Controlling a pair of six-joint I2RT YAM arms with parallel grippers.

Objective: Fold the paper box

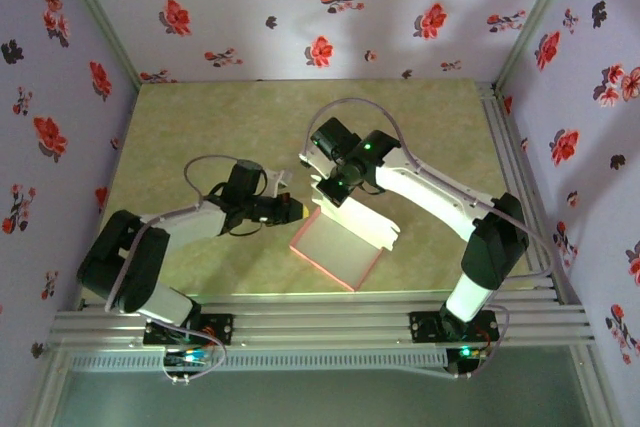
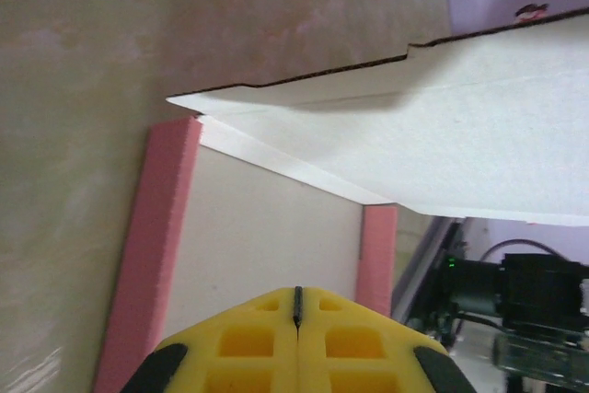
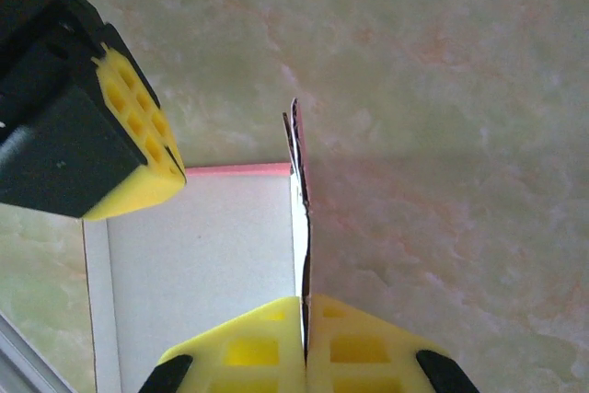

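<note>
The left fingers (image 2: pixel 304 312) are fully closed with nothing gripped. Their tips sit just short of the whitish panel of the paper box (image 1: pixel 335 247), which lies on the desk (image 1: pixel 200 127) directly ahead of them. One pink border strip runs along the panel to the left of these fingers, and a shorter strip lies to their right. Ahead of the tips, a large whitish flap is raised over the panel.

The right fingers (image 3: pixel 315 319) are closed on a thin flap of the same box. The flap stands on edge and passes straight between them. The whitish panel lies to the left of the right fingers, with bare desk to their right. The left fingers are positioned ahead and to the left of the right fingers, near the panel's pink edge and clear of the gripped flap.
</note>
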